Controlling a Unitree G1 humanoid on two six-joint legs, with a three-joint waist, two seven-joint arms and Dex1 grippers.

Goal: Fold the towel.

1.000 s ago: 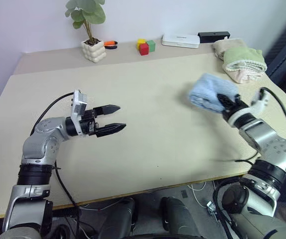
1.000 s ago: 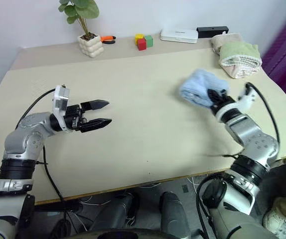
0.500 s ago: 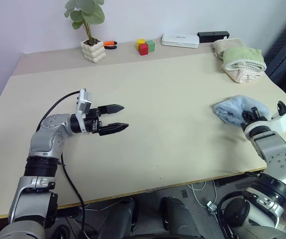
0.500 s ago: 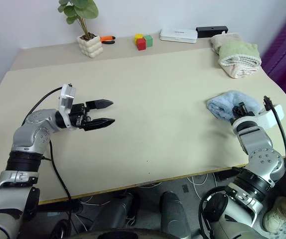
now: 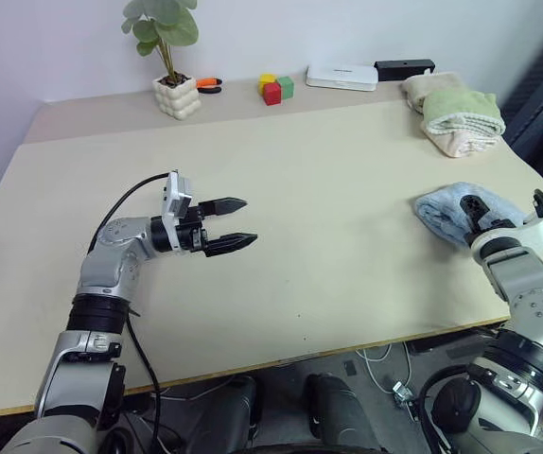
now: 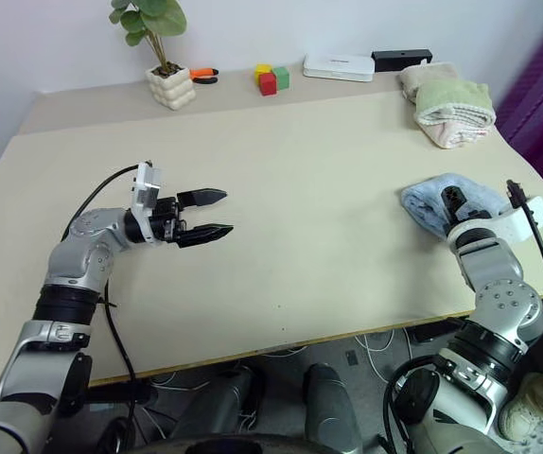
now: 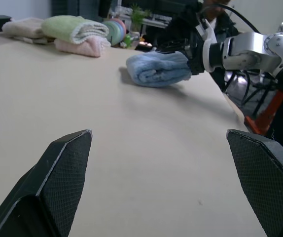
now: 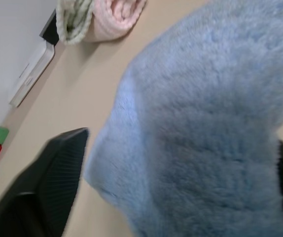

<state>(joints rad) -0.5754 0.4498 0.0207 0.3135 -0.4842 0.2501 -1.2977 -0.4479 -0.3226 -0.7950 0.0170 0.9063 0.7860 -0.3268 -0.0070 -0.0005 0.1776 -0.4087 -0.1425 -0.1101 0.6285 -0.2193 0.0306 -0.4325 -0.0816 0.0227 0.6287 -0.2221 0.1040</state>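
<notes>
Carried rightward and set on the surface [image 5: 328, 170], the folded towel [image 5: 442, 210] sits between the right tool's [image 5: 475, 210] just-spread fingers, left tool [image 5: 238, 223] gaping empty; next, withdraw clear.

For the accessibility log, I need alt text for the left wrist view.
A folded light blue towel lies on the beige table near its right edge, with the right pincer at one end of it. The left pincer is open in the foreground, and stacked green and pink towels sit further back.
</notes>
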